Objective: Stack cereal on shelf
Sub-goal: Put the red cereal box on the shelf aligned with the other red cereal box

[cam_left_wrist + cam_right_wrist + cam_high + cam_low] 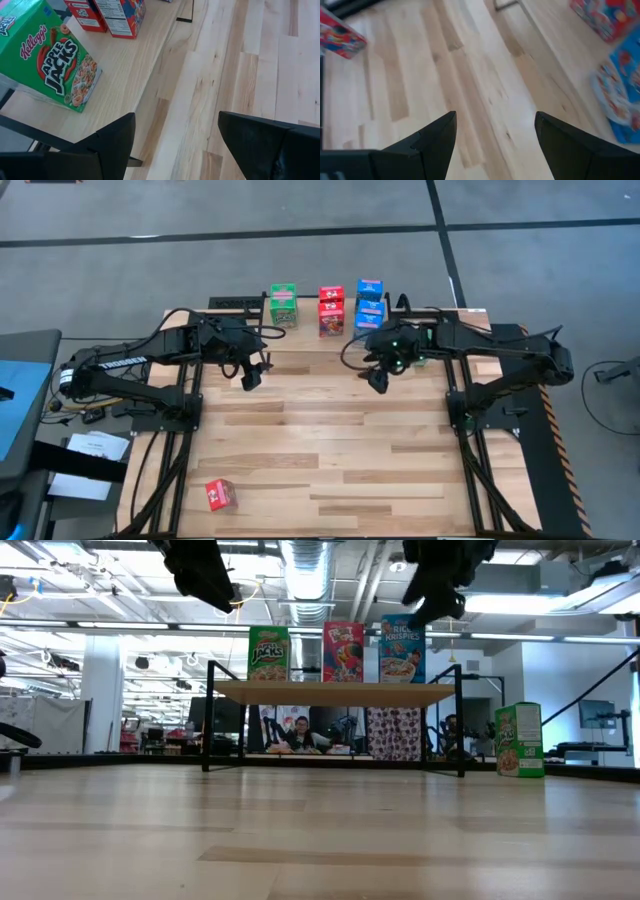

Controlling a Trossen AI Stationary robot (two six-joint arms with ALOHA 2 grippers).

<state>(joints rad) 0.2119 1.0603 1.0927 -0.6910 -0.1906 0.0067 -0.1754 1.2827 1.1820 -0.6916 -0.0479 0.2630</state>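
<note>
Both grippers hang released and empty over the far half of the slatted tabletop [330,450]. The left gripper [248,376] hovers with its two dark fingers [112,140] spread wide, nothing between them; its wrist view looks down past them onto bare wood and the near edge of the shelf [130,65]. The right gripper [379,379], equally spread, floats level with it, well apart, its fingers [432,137] framing only planks.

Just beyond both grippers stands the shelf, a light wooden top on thin black legs, carrying cereal in three colour groups. Beyond the left gripper sits the green Apple Jacks box [47,55]. Between the two grippers' lines stand the red boxes [331,311], and beyond the right gripper the blue boxes [369,304]. From tabletop height the three colours stand side by side on the shelf top: green [268,653], red [343,652], blue [402,649].

Off the shelf, one red box [220,495] lies alone near the tabletop's front edge, well in front of the left gripper. Another green box [520,739] stands upright on the tabletop beside the shelf's leg in the low view. A person [300,732] sits in the room behind.
</note>
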